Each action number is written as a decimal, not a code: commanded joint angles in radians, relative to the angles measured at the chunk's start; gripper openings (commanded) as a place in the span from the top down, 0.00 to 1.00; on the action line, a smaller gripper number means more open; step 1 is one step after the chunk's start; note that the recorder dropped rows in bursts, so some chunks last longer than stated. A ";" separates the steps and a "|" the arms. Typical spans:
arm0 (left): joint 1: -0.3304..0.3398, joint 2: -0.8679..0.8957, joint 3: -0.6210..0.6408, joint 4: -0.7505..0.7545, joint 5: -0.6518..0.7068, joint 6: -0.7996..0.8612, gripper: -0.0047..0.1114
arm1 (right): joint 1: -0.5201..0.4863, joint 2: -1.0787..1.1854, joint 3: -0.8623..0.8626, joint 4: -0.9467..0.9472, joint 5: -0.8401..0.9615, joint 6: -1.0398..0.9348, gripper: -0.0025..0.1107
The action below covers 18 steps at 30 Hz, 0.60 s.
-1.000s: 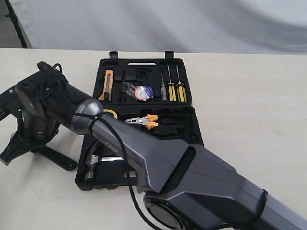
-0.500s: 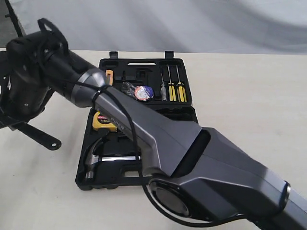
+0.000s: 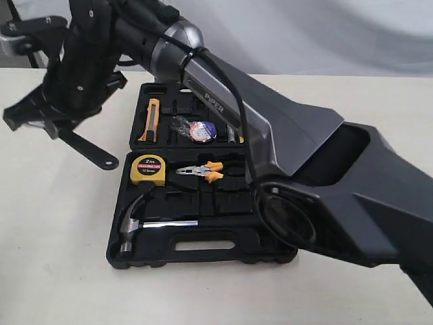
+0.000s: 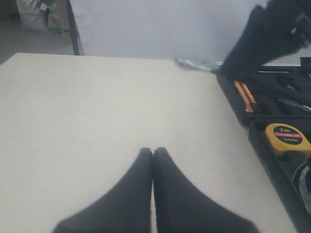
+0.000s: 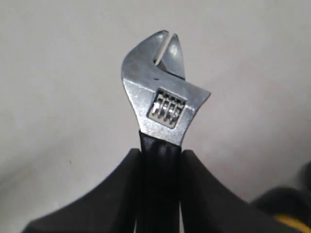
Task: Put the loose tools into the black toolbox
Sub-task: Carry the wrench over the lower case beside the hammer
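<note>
We judge the step in hand to be the carrying of the adjustable wrench (image 3: 88, 150) to the black toolbox (image 3: 223, 256). The hammer (image 3: 135, 218) lies in the left of the box's near half and the tape roll (image 3: 194, 128) in its far half, so the wrench looks like the last loose tool. In the exterior view the right arm (image 3: 284, 142) stretches from the near right across the open box to the far left. There the right pincer (image 3: 47, 123) hangs above the counter (image 3: 352, 135), just left of the box. The wrench's black handle slants down and rightwards out of it, clear of the surface. The next move, we think, calls for a swing to the right over the box, a turn of the wrist to line the handle up with a free recess, then a gentle lowering before letting go. The arm hides part of the box, so we cannot tell which recess is free. In the left wrist view the left pincer (image 4: 153, 151) hangs high over bare counter, its tips pressed together with nothing between them. The box and a yellow tape measure (image 4: 286, 138) lie to its right, and the wrench's silver head juts out beyond. In the right wrist view the right pincer is clamped narrowly on the black handle just below the head, which stands out past the tips.
</note>
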 commanded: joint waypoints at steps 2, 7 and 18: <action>0.003 -0.008 0.009 -0.014 -0.017 -0.010 0.95 | -0.022 -0.169 0.301 -0.103 -0.007 -0.086 0.98; 0.003 -0.008 0.009 -0.014 -0.017 -0.010 0.95 | -0.076 -0.331 0.620 -0.162 -0.007 -0.210 0.98; 0.003 -0.008 0.009 -0.014 -0.017 -0.010 0.95 | -0.155 -0.490 1.088 -0.259 -0.257 -0.300 0.98</action>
